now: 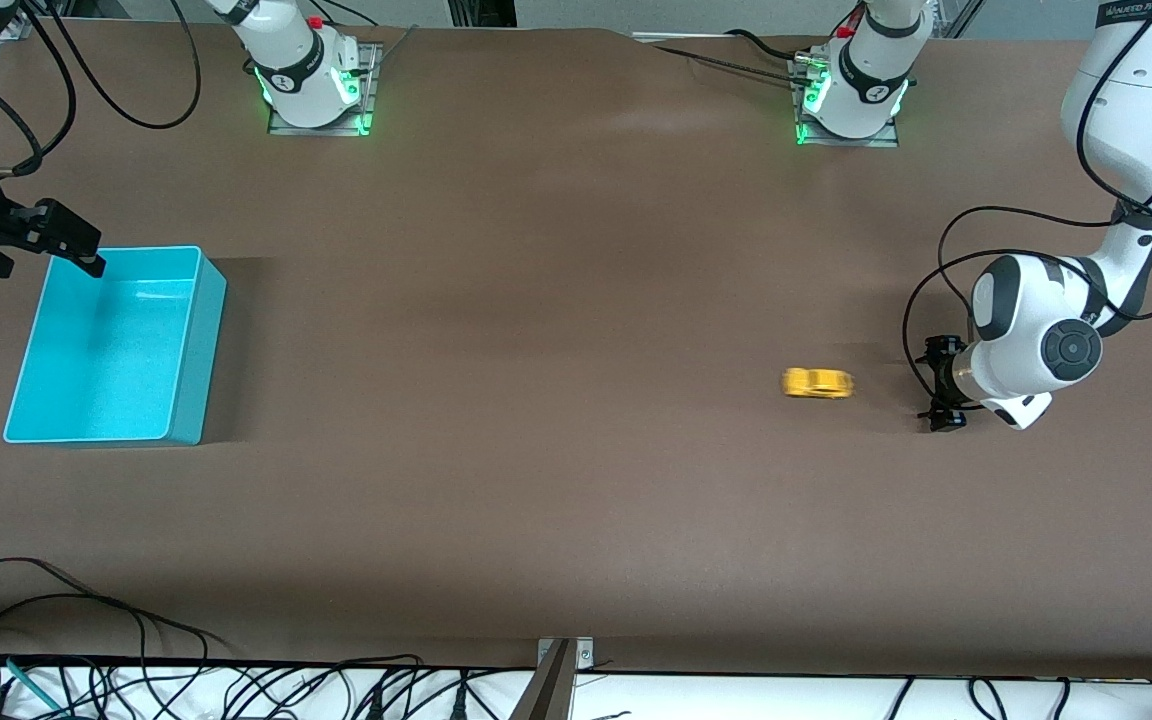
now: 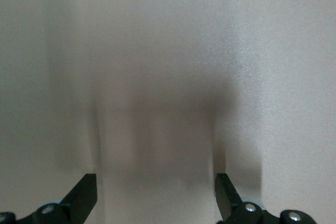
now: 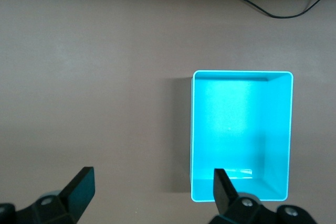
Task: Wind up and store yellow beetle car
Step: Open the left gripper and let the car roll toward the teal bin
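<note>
Toward the left arm's end of the brown table (image 1: 556,480), small yellow rounded toy beetle car (image 1: 817,383) sits free, image smeared. Judged light, rigid, prone to rolling; grip across the body sides. Left gripper (image 1: 939,390) low beside it, fingers apart, empty. Right gripper (image 1: 71,240) waits over the turquoise plastic bin (image 1: 191,350), fingers apart.

The left gripper (image 2: 156,198) is hanging low over the bare table surface (image 2: 173,51), its two dark fingertips (image 2: 84,195) standing wide apart (nothing lying between them); a soft, smeared shadow is spreading across the table just ahead of the tips.
</note>
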